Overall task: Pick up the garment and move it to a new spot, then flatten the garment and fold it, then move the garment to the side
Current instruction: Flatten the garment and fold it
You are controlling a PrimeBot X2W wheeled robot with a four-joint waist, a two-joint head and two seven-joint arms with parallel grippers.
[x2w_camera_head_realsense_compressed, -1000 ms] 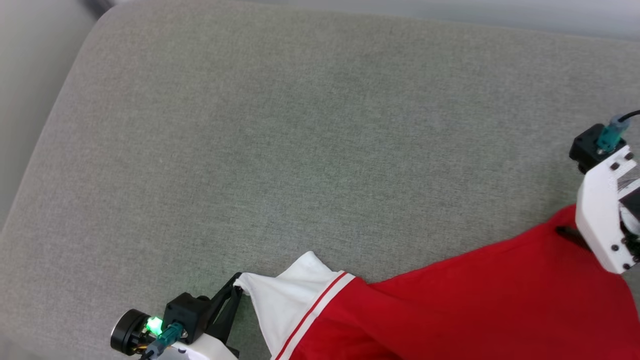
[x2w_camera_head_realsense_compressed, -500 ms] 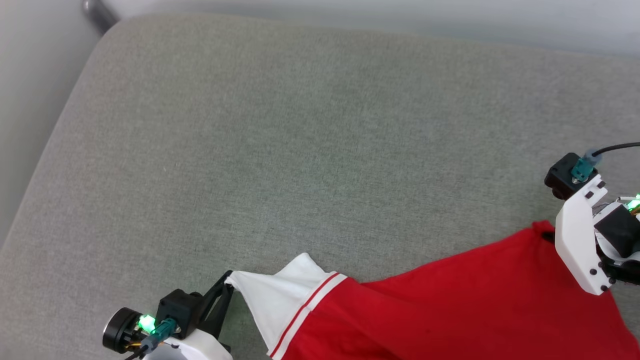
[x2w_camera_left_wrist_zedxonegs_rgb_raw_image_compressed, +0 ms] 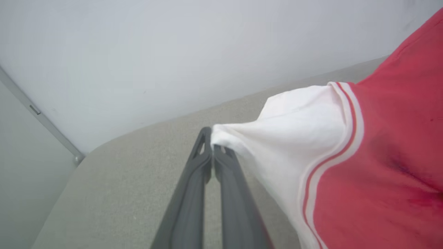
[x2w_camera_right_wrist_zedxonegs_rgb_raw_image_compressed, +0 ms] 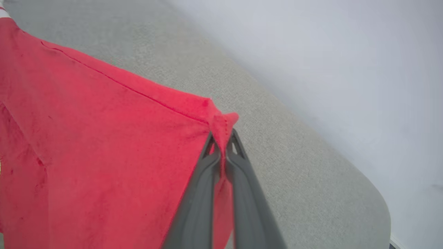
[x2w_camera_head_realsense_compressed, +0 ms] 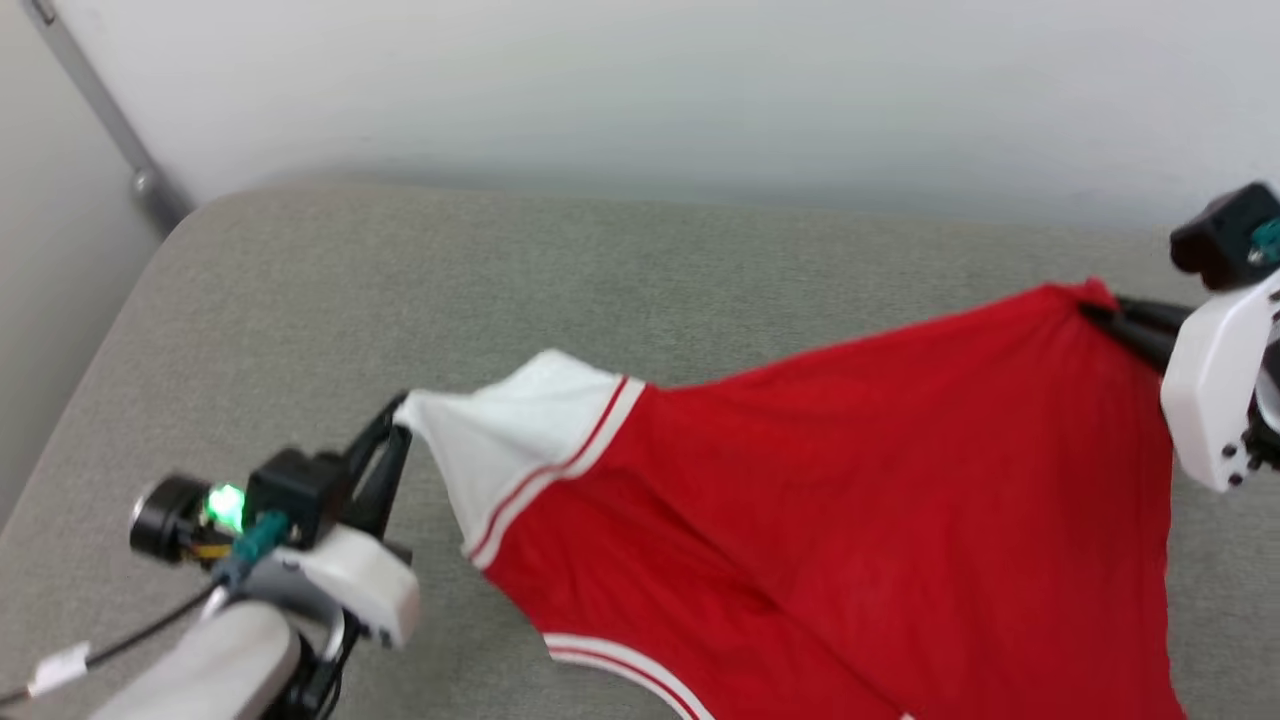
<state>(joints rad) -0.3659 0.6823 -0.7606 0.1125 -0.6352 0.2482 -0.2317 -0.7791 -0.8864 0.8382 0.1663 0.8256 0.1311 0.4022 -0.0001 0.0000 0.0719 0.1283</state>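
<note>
The garment (x2w_camera_head_realsense_compressed: 850, 500) is a red jersey with a white sleeve and red-white striped trim, stretched in the air between both grippers above the grey cushion (x2w_camera_head_realsense_compressed: 320, 300). My left gripper (x2w_camera_head_realsense_compressed: 398, 428) is shut on the tip of the white sleeve (x2w_camera_left_wrist_zedxonegs_rgb_raw_image_compressed: 294, 124), its fingers (x2w_camera_left_wrist_zedxonegs_rgb_raw_image_compressed: 193, 186) pressed together. At the right, my right gripper (x2w_camera_head_realsense_compressed: 1095, 310) is shut on a red corner (x2w_camera_right_wrist_zedxonegs_rgb_raw_image_compressed: 221, 121) of the garment (x2w_camera_right_wrist_zedxonegs_rgb_raw_image_compressed: 86, 145). The lower part of the garment hangs out of the head view's bottom edge. No letters or number show.
The grey fabric cushion (x2w_camera_right_wrist_zedxonegs_rgb_raw_image_compressed: 294, 145) has rounded corners and a pale wall (x2w_camera_head_realsense_compressed: 650, 90) right behind it. A thin metal bar (x2w_camera_head_realsense_compressed: 90, 110) runs down the wall at the far left. Bare cushion lies behind and left of the garment.
Both grippers have lifted the garment off the cushion and spread it wider. The head camera has tilted up, bringing the wall into view. The right gripper closed on the red corner.
</note>
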